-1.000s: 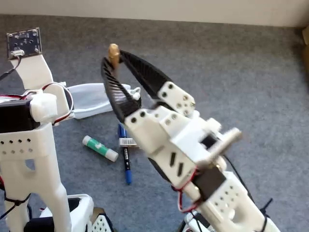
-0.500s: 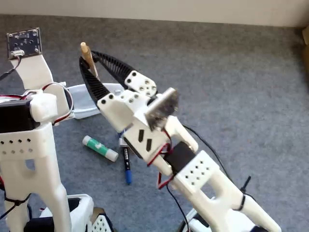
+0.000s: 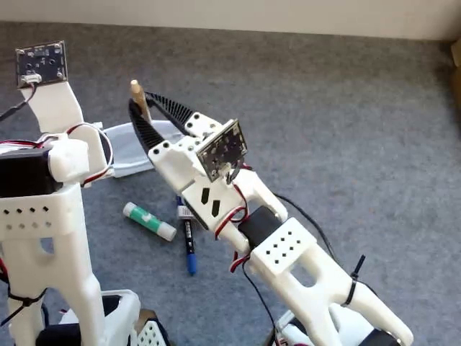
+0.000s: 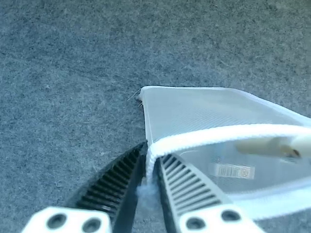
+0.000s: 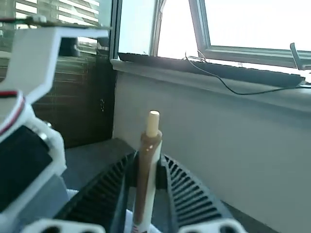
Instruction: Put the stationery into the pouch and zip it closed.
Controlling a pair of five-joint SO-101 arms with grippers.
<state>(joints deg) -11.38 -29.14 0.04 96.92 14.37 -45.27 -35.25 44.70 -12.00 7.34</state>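
A white mesh pouch (image 3: pixel 140 148) lies on the grey carpet. My left gripper (image 4: pixel 149 156) is shut on the pouch's (image 4: pixel 209 114) rim at one corner. A pale pen-like shape (image 4: pixel 272 144) and a barcode label show through the mesh. My right gripper (image 3: pixel 142 108) is shut on a brown pen (image 3: pixel 137 95), held upright above the pouch's near end. In the right wrist view the pen (image 5: pixel 146 165) stands between the fingers of that gripper (image 5: pixel 147 160). A green and white glue stick (image 3: pixel 148 220) and a blue pen (image 3: pixel 189 241) lie on the carpet in front of the pouch.
The left arm's white body (image 3: pixel 43 216) stands at the left edge, next to the glue stick. Open grey carpet (image 3: pixel 346 130) stretches to the right. A pale wall runs along the far edge.
My right arm has swung left and lowered with the brown pen, from the middle to over the pouch's near end, and its wrist has turned. The left arm has barely moved.
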